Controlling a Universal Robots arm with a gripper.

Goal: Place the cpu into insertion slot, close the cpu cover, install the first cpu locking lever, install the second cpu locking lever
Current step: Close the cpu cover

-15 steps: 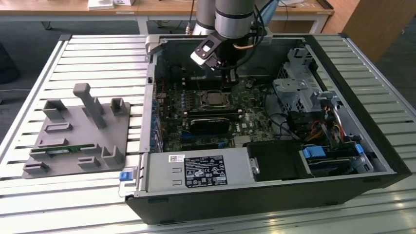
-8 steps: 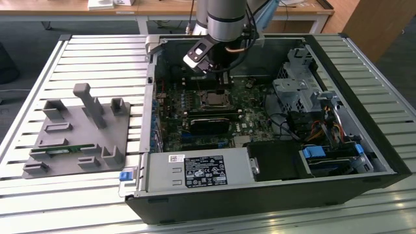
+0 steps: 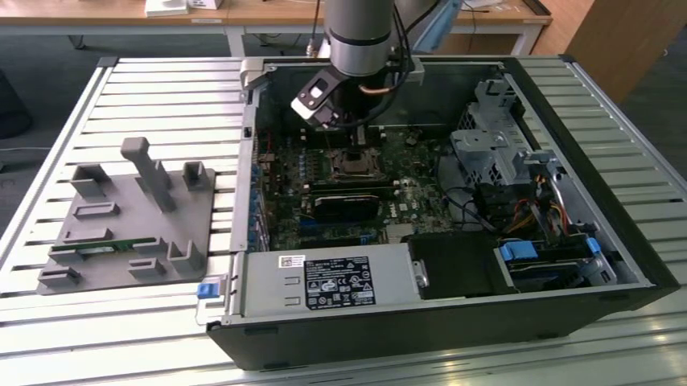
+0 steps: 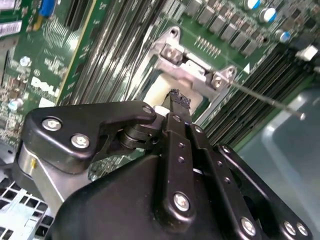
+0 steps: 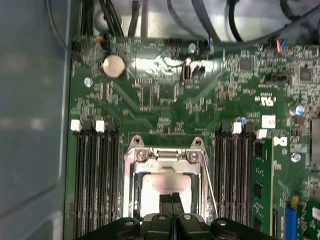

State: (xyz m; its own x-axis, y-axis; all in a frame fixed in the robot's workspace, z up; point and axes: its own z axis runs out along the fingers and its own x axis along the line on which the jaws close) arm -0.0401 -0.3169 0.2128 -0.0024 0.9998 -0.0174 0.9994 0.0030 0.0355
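Standing on the slatted surface (image 3: 161,88), the open computer case (image 3: 429,330) is being entered by the arm above the motherboard (image 5: 165,115). Memory slots (image 5: 95,185) are crowding both sides of the insertion slot (image 3: 352,166). The hand (image 5: 172,196) is being held closed and empty, at or just above the cpu cover (image 5: 165,155), apparently lying over the seated cpu (image 5: 155,182). Lever step judged in hand: the thin locking lever (image 4: 265,97) is standing unlatched, calling for a fine catch and push-down.
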